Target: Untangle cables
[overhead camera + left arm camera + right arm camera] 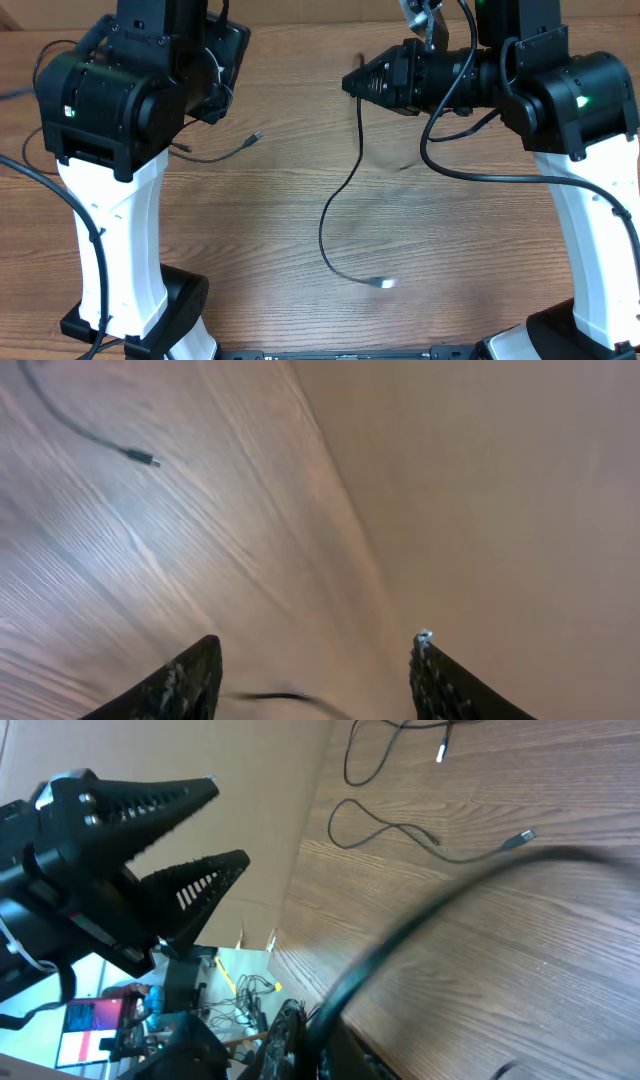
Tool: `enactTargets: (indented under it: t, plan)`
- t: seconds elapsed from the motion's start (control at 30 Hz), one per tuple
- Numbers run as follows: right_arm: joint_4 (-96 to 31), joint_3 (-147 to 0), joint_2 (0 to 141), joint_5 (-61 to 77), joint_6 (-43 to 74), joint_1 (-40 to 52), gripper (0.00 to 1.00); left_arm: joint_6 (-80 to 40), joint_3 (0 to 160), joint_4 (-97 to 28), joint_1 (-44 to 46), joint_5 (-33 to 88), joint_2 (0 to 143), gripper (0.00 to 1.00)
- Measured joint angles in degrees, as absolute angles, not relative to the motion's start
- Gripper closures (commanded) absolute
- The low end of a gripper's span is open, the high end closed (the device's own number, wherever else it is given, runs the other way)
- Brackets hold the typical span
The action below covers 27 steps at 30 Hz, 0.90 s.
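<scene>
Cable (359, 130), thin black curved strand, silvery plug (383, 284), over wood-grain table (480, 260)

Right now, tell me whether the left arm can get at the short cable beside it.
Likely yes. The left gripper is open above the table, and the short cable lies loose on it close by. Nothing lies across it, and the longer cable lies well apart.

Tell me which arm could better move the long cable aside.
Probably right: the right gripper is shut at the top of the long cable; the left gripper stands open, far from it.
</scene>
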<state>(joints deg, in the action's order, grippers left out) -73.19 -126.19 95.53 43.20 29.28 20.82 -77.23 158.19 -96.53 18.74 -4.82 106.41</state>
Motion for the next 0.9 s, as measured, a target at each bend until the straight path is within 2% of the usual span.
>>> enactTargets:
  t: [0.07,0.2,0.43,0.67,0.73,0.9]
  plan:
    - [-73.95,-126.19,95.53,43.29,28.25,20.84,0.96,-71.33,158.19,-96.53,18.74,-3.14,106.41,0.38]
    - [-77.45,-126.19,95.53,43.24,23.33,20.84,0.96,-60.75,158.19,-96.57,18.74,-0.84,106.41,0.27]
    - [-82.41,-126.19,95.53,43.05,13.85,20.84,0.96,-55.46,158.19,-96.33,18.74,8.75,106.41,0.22]
    - [-88.40,-126.19,95.53,43.05,6.17,20.84,0.96,-54.78,158.19,-96.07,18.74,16.25,106.41,0.38]
    - [-89.71,-126.19,95.53,43.29,3.84,20.84,0.96,-54.83,158.19,-96.49,18.74,18.04,106.41,0.52]
    - [-90.02,-126.19,95.53,47.16,-1.58,20.84,0.96,-54.15,158.19,-96.66,19.07,22.74,106.41,0.52]
